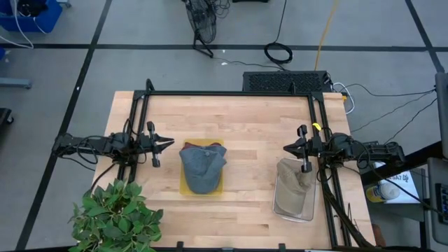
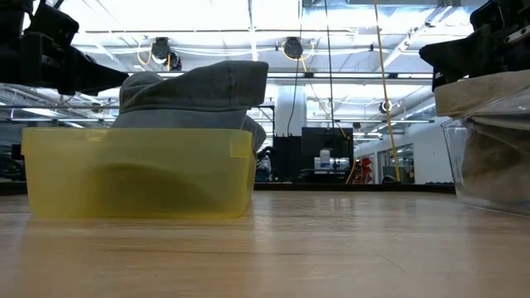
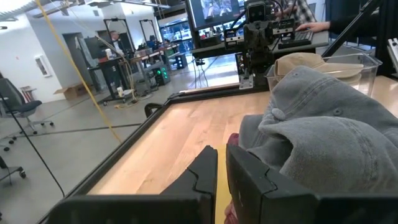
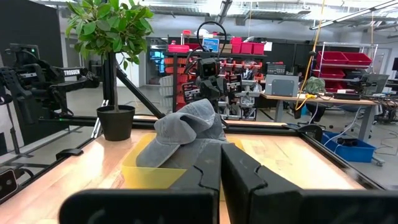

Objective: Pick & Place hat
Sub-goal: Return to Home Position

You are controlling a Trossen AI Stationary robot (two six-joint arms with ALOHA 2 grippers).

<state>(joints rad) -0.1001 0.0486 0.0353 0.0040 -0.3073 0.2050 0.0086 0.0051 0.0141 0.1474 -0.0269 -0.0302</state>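
Observation:
A grey cap [image 1: 203,166] lies crumpled in a shallow yellow bin [image 1: 185,190] at the table's middle, its crown rising above the bin's rim [image 2: 195,91]. A tan hat [image 1: 294,178] rests in a clear plastic bin [image 1: 294,213] near the right edge. My left gripper [image 1: 168,143] hovers level just left of the yellow bin, slightly open and holding nothing; its wrist view shows the grey cap [image 3: 329,137] close ahead. My right gripper [image 1: 287,149] hovers level above the clear bin's far end, shut and holding nothing, facing the grey cap [image 4: 186,134].
A potted plant [image 1: 115,217] stands at the table's near left corner. A black frame [image 1: 231,94] runs along the far edge and both sides. Bare wood lies between the two bins and toward the far edge.

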